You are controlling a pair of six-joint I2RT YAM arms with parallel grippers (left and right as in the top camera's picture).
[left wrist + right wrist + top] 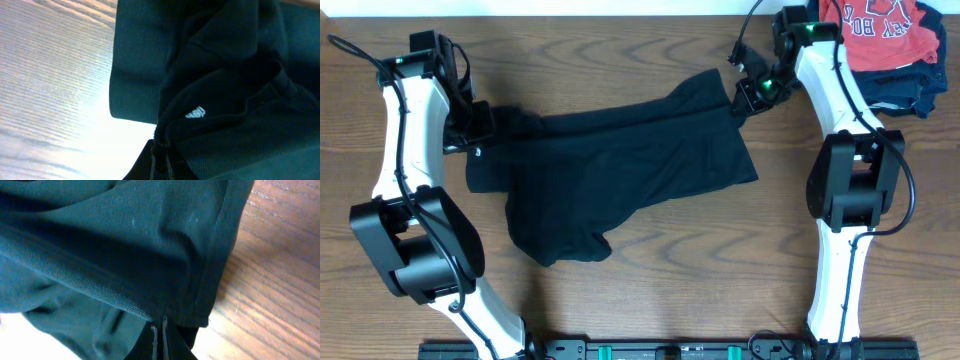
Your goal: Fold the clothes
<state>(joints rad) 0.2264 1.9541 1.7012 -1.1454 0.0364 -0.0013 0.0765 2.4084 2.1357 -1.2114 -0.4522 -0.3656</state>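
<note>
At the left gripper (160, 150), from its own wrist: jaws pressed together with no gap, pinching a gathered fold of the black T-shirt (225, 100); just beyond the tips, a small white logo (196, 113) on the bunched cloth; further out and to one side, a flat dark panel of the same garment lying over the pale wood of the table (50, 75).

At the right gripper (159, 330), from its own wrist: two thin fingers closed side by side, nipping the hemmed edge of the black T-shirt (100, 245) right at their tips; ahead of them, stitched hem and fine weave running off in broad folds; beside the fingers, bare table (270, 280) grain.

From overhead: left gripper (480, 125) clamped on one end of the black T-shirt (630, 170), right gripper (748, 98) clamped on the opposite end; between the two, cloth drawn across the table (620, 300), rumpled, one lobe spreading away from that line toward the arm bases; both gripped ends held clear of the wood. Beyond the right gripper, well apart from the black cloth, a red shirt (892, 28) with white lettering on top of folded navy garments (905, 88) at the table's far corner.
</note>
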